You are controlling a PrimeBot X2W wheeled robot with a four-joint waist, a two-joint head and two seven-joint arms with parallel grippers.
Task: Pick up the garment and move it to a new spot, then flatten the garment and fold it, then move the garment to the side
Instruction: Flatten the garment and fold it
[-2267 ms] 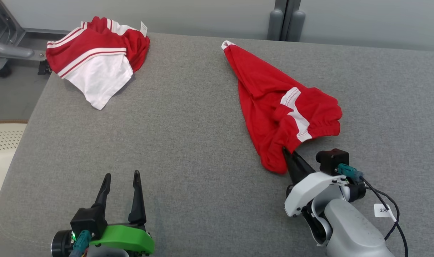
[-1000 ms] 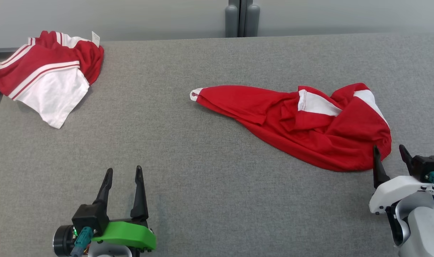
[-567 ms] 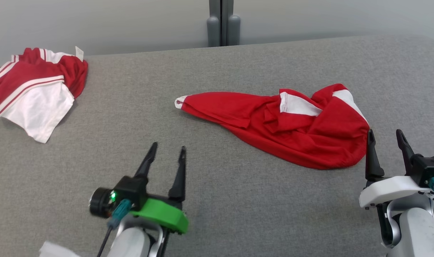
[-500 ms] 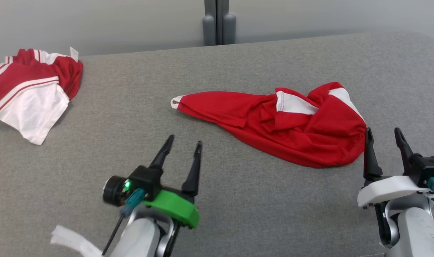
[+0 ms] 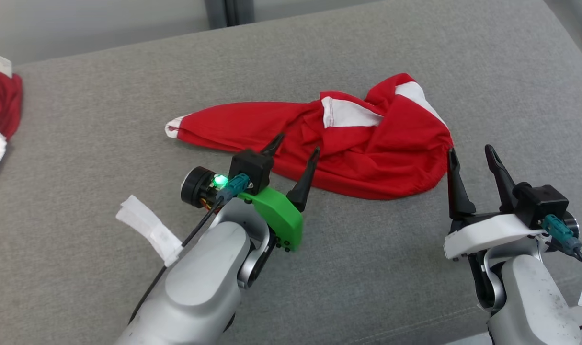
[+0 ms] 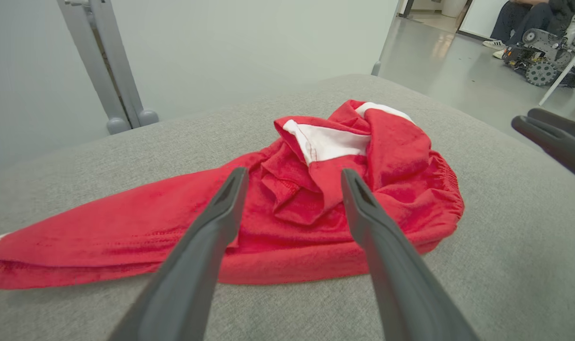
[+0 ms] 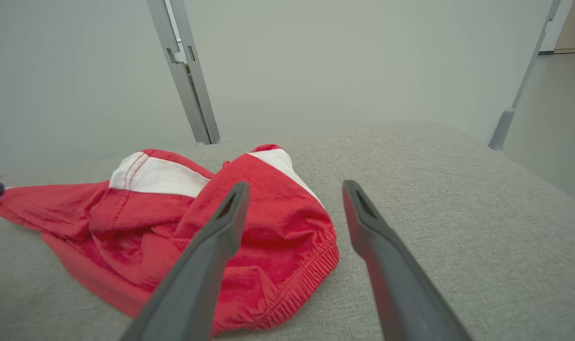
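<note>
Jaws: L gripper (image 5: 298, 143) apart, empty; R gripper (image 5: 469, 148) apart, empty. I see the garment (image 5: 367, 153), red w/ white panels, crumpled, lying mid-surface. L tips are at its near edge, R tips just beside its elastic hem. Surface: grey fabric pad (image 5: 104, 120). Behind: pale wall (image 7: 315, 71), grey post (image 6: 105, 71).

This looks like a robotics lab in an office-style room. A grey fabric-covered work surface (image 5: 80, 120) stands before pale partition panels (image 7: 339, 61) joined by grey metal posts (image 7: 183, 71). At one o'clock in the left wrist view lie a polished floor (image 6: 448, 66), a small wheeled machine (image 6: 535, 45) and a seated person's legs (image 6: 517, 16).
</note>
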